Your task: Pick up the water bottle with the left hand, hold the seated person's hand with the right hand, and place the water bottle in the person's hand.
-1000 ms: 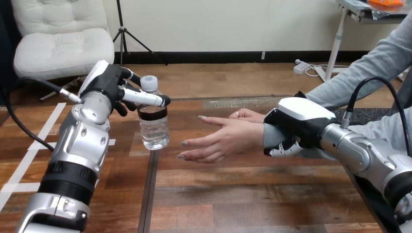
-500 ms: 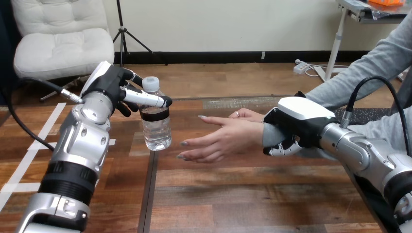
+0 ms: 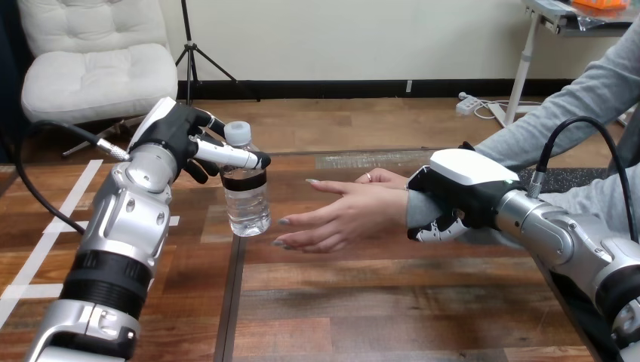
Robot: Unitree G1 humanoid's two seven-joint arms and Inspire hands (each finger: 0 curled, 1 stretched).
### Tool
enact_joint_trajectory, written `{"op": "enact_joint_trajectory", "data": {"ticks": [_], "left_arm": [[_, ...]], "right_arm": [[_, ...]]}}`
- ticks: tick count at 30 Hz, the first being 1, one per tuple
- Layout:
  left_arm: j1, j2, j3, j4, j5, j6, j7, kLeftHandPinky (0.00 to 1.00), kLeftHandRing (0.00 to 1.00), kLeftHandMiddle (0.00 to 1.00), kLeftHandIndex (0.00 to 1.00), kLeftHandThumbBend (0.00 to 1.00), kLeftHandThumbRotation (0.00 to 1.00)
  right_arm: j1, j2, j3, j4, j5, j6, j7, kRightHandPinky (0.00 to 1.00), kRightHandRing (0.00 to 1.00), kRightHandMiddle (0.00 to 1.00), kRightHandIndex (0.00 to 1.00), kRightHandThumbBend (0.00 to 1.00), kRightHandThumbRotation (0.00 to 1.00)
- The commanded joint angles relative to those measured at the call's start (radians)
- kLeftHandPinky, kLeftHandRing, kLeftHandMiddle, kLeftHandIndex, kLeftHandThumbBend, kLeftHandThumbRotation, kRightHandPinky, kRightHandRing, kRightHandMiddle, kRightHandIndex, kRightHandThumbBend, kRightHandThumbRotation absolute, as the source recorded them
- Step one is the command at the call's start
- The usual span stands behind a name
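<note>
the tabletop [image 3: 377, 302] is brown wood made of long boards, with lighter and darker patches. a thin dark line [image 3: 230, 302] runs down it from the middle of the frame to the bottom edge. white tape strips [image 3: 45, 249] lie on the wood at the left of the frame.

the left hand [image 3: 177, 136] is in the upper left, at the end of a silver arm [image 3: 124, 226] that comes up from the bottom left corner. its fingers and thumb are curled round the top of the bottle [image 3: 245, 196], just under the white cap. the bottle is clear, with a dark band and water inside. it is upright, over the dark line, close to the left of the person's hand [image 3: 340, 215] but not touching it.

the person's hand is in the middle of the frame, flat and open, with its fingers reaching left toward the bottle.

the right hand [image 3: 460, 188] is at the middle right. its white back sits on top of the person's wrist and its fingers are curled under it, so it holds the wrist.
</note>
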Motion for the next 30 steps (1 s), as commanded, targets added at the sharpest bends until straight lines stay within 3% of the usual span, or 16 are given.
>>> {"op": "enact_joint_trajectory", "data": {"ticks": [1, 30], "left_arm": [[-0.089, 0.005, 0.000, -0.079, -0.006, -0.020, -0.002, 0.33, 0.38, 0.42, 0.46, 0.61, 0.00], [-0.091, 0.005, 0.006, -0.093, -0.049, -0.034, -0.055, 0.31, 0.36, 0.41, 0.42, 0.61, 0.00]], "right_arm": [[-0.098, 0.005, -0.037, -0.043, 0.025, -0.005, -0.008, 0.36, 0.41, 0.47, 0.51, 0.45, 0.06], [-0.104, 0.011, -0.034, -0.044, 0.029, -0.019, -0.012, 0.33, 0.39, 0.45, 0.49, 0.45, 0.06]]}}
